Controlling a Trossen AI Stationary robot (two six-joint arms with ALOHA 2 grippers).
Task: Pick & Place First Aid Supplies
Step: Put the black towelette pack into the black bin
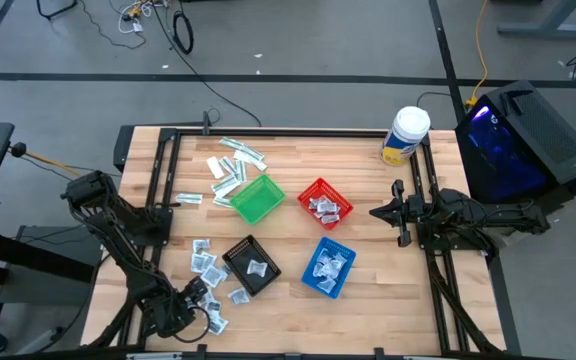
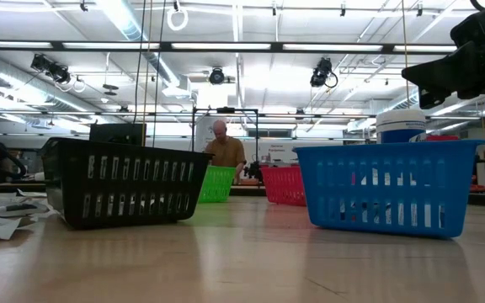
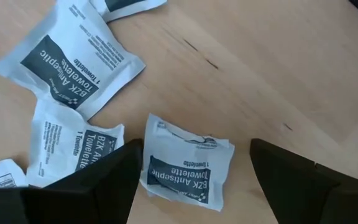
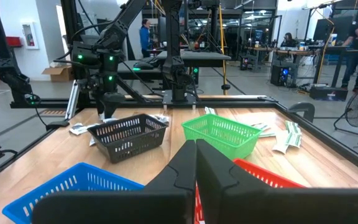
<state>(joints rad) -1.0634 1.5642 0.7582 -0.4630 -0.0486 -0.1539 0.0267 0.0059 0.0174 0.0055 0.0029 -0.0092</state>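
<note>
left pincer [image 3: 191, 180] fingers spread | towelette sachet [image 3: 188, 163] between them, on table [image 3: 278, 68]

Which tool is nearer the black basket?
Left. The left tool hangs open over sachets just beside the black basket; the right tool, shut, waits beyond the red basket.

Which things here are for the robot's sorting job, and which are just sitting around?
For the job:
- square white-and-blue packets
- long pale-green strips
- left tool, open over a packet
- black, green, red and blue baskets

Just sitting around:
- white-lidded tub
- right tool, shut, waiting
</note>
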